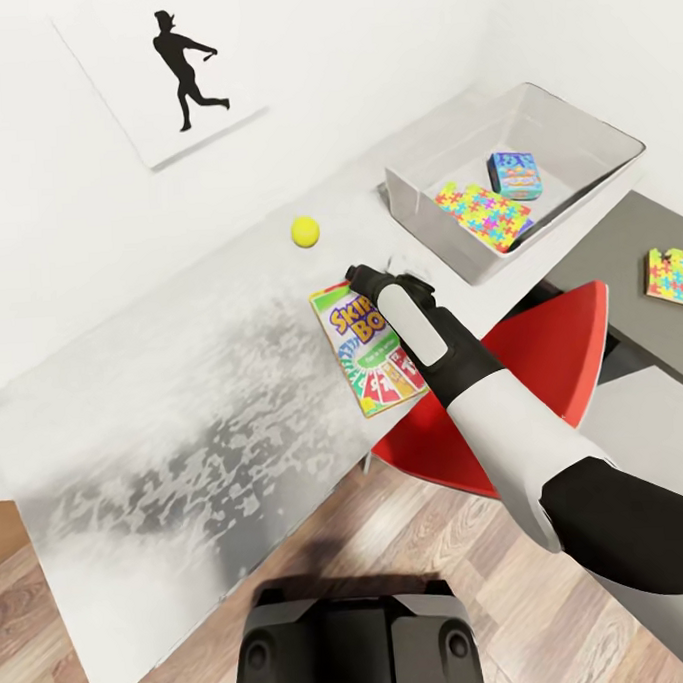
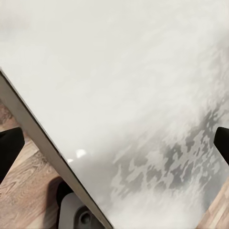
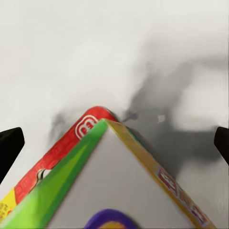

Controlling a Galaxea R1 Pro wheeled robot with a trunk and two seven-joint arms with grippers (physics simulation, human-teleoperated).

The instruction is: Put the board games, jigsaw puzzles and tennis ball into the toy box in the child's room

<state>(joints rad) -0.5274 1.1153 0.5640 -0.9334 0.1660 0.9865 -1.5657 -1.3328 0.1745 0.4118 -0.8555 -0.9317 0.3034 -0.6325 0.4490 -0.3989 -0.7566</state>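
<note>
Both grippers spread wide, empty: right gripper (image 3: 114, 138) over Skip-Bo box (image 1: 370, 348) corner on table (image 1: 184, 390); left gripper (image 2: 114, 143) above bare tabletop.

Your head camera looks steeply down over the table (image 1: 184, 390). Your left wrist camera hangs above its bare front edge. Your right wrist camera sits very close over the Skip-Bo box (image 3: 95, 181), shared with your head view.

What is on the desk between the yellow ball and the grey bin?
Nothing: in the head view, the table between the tennis ball and the toy box is bare pale tabletop.
</note>
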